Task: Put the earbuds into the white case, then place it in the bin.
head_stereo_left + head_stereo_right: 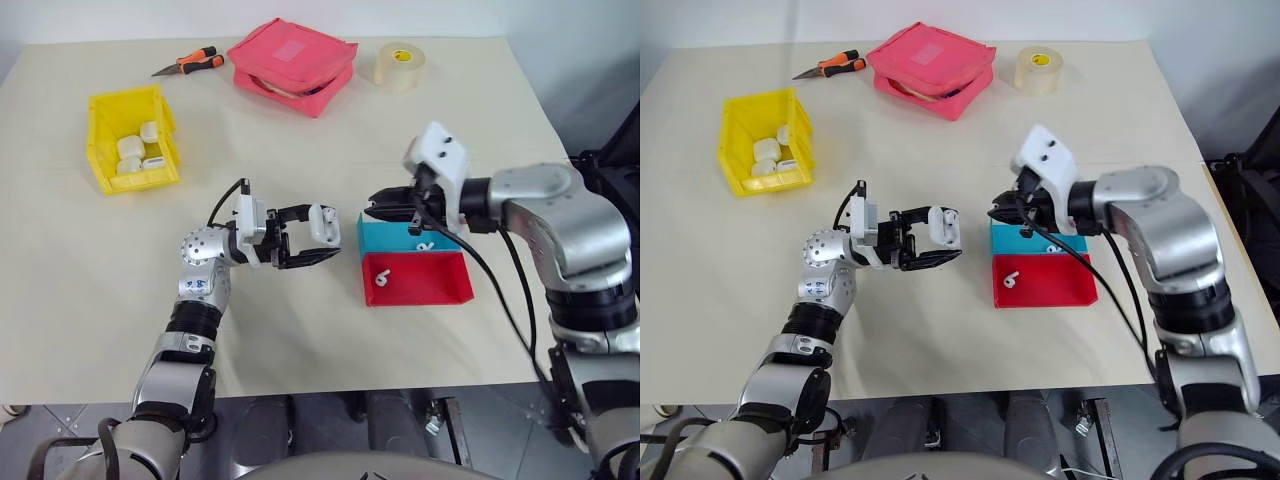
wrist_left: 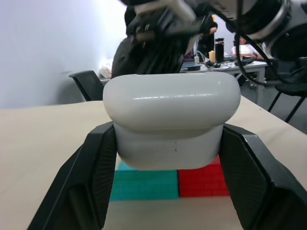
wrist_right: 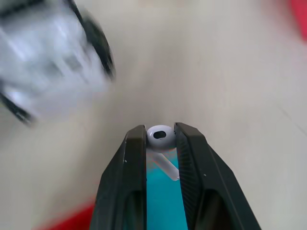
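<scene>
The left gripper (image 1: 318,247) is clamped on the white case (image 1: 323,224), holding it up off the table (image 1: 100,260) with its fingers squeezing the two narrow ends. The right gripper (image 3: 160,136) is pinched tight on one earbud (image 3: 159,134) by its round head, stem hanging down, hovering over the blue tray (image 1: 385,237) and facing the case with a gap between them. Second earbud (image 1: 381,279) sits in the red tray (image 1: 440,285) right beside the blue one. The bin (image 1: 105,125) is well off on the left side of the table and has a few white cases in it. Handling-wise, these buds look super light, hard and glossy (so slippery as heck), and I'd guess a hard pinch could squirt one out sideways. Grabbing the head and leaving the stem free seems right, since the stem has to go into the case. The case is also slick plastic, rigid, light; holding it by the body below the lid seam keeps the hinge free.
</scene>
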Robot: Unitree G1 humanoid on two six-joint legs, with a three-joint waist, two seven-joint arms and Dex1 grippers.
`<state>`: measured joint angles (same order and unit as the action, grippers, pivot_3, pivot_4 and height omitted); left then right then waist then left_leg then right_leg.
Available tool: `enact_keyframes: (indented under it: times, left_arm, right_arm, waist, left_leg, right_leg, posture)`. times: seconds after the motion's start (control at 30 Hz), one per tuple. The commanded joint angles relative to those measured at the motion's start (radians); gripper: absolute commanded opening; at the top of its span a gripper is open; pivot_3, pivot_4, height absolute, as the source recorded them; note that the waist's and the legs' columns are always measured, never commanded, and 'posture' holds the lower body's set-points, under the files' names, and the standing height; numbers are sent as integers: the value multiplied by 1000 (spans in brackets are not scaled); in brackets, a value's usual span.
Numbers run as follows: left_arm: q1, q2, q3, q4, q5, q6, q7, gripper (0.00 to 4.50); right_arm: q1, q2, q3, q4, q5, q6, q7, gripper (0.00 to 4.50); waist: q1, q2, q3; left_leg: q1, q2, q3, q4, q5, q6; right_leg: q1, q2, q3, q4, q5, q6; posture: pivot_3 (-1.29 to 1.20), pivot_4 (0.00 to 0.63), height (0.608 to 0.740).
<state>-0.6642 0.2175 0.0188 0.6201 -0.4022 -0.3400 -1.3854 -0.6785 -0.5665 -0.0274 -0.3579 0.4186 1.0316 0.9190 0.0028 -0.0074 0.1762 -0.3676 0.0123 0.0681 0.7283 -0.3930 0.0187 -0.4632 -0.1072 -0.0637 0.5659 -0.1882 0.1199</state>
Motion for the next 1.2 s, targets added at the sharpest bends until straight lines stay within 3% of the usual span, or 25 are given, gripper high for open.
enact_keyframes:
  times: [0.03, 0.13, 0.3, 0.57, 1.2]
  left_arm:
    - [-37, -8, -3, 24, -8, -2, -30, 2793]
    - [-56, -12, -5, 42, -8, 0, -52, 2793]
    - [-84, -17, -4, 59, -10, 6, -86, 2793]
    - [-103, -22, -1, 31, -26, 32, -123, 2793]
    - [-74, -38, -4, -115, -74, 145, -120, 2793]
  right_arm:
    - [19, 105, -175, -154, 173, 87, -108, 488]
    - [43, 195, -247, -220, 288, 159, -192, 488]
    - [102, 276, -262, -303, 419, 190, -305, 488]
    - [216, 305, -208, -368, 528, 160, -433, 488]
    - [331, 265, -64, -312, 488, -80, -488, 488]
  waist:
    - [0, 0, 0]
    - [-1, 0, 0]
    - [-2, 0, 0]
    - [-3, 0, 0]
    - [-2, 0, 0]
  left_leg:
    - [0, 0, 0, 0, 0, 0]
    - [0, 0, -1, 1, 0, 0]
    - [0, 0, 0, 1, 0, 0]
    - [1, -1, 0, 0, 0, 1]
    - [1, -1, 0, 0, -1, 2]
  right_leg:
    - [0, 0, 0, 0, 0, 0]
    - [0, 0, 0, 1, 0, -1]
    - [0, -1, -1, 1, 0, -1]
    - [0, -2, -4, 1, 0, -1]
    - [1, -2, -4, 1, 0, -1]
  posture:
    - [0, 150, 740]
    - [0, 150, 740]
    - [0, 150, 740]
    - [0, 150, 740]
    - [0, 150, 740]
